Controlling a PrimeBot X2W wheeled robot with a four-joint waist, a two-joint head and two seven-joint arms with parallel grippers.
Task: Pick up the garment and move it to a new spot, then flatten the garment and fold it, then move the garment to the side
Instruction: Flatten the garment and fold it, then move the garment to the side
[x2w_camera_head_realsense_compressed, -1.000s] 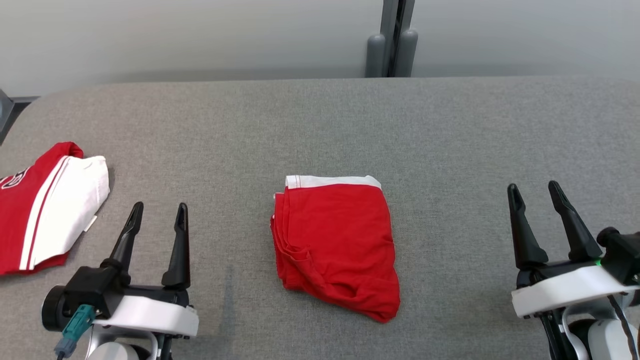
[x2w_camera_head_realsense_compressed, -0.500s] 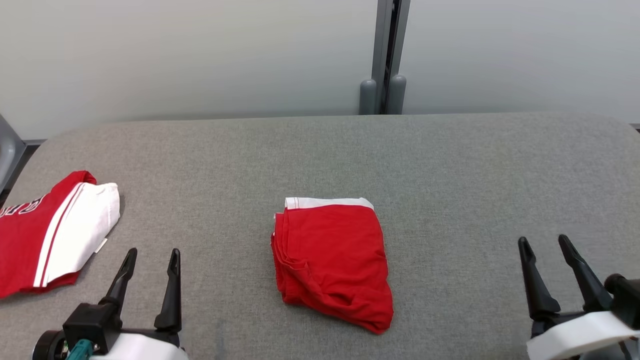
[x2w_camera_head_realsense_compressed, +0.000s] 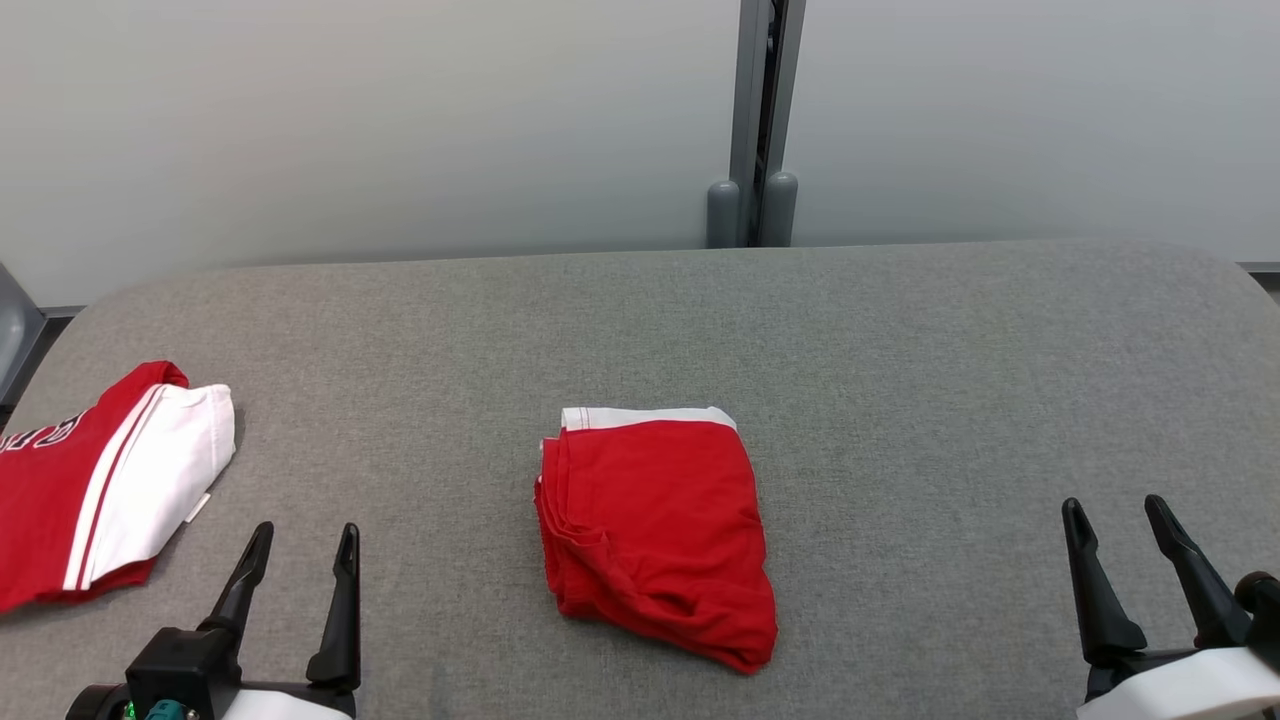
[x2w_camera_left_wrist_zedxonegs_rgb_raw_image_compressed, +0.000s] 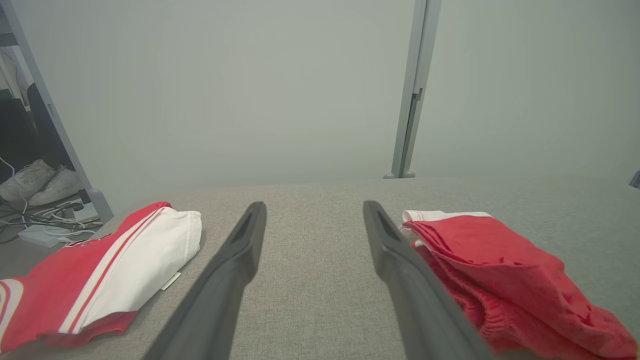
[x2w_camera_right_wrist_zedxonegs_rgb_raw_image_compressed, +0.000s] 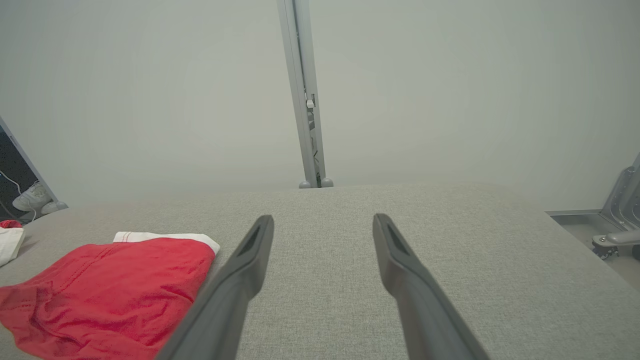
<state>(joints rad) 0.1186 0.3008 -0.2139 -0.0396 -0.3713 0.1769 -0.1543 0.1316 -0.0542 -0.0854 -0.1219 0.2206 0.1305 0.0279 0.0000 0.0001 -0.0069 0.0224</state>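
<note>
A red garment (x2w_camera_head_realsense_compressed: 655, 535) with a white band along its far edge lies folded in a small stack at the middle of the grey table (x2w_camera_head_realsense_compressed: 900, 350). It also shows in the left wrist view as the garment (x2w_camera_left_wrist_zedxonegs_rgb_raw_image_compressed: 500, 265) and in the right wrist view as the garment (x2w_camera_right_wrist_zedxonegs_rgb_raw_image_compressed: 110, 295). My left gripper (x2w_camera_head_realsense_compressed: 307, 530) stands open near the front edge, left of the garment and apart from it. Far to the garment's right, my right gripper (x2w_camera_head_realsense_compressed: 1113, 504) is open too. Nothing sits between the fingers of the left gripper (x2w_camera_left_wrist_zedxonegs_rgb_raw_image_compressed: 314, 205) or of the right gripper (x2w_camera_right_wrist_zedxonegs_rgb_raw_image_compressed: 324, 217).
A red and white jersey (x2w_camera_head_realsense_compressed: 100, 490) lies folded at the table's left edge, just left of my left gripper; it is the jersey (x2w_camera_left_wrist_zedxonegs_rgb_raw_image_compressed: 110, 275) in the left wrist view. A grey post (x2w_camera_head_realsense_compressed: 752, 120) stands behind the table against pale panels. Shoes and cables (x2w_camera_left_wrist_zedxonegs_rgb_raw_image_compressed: 35, 200) lie on the floor at the left.
The head camera has tilted up, so the table sits lower in the picture. Both grippers have dropped further toward the bottom edge than the garment has. Both stay open.
</note>
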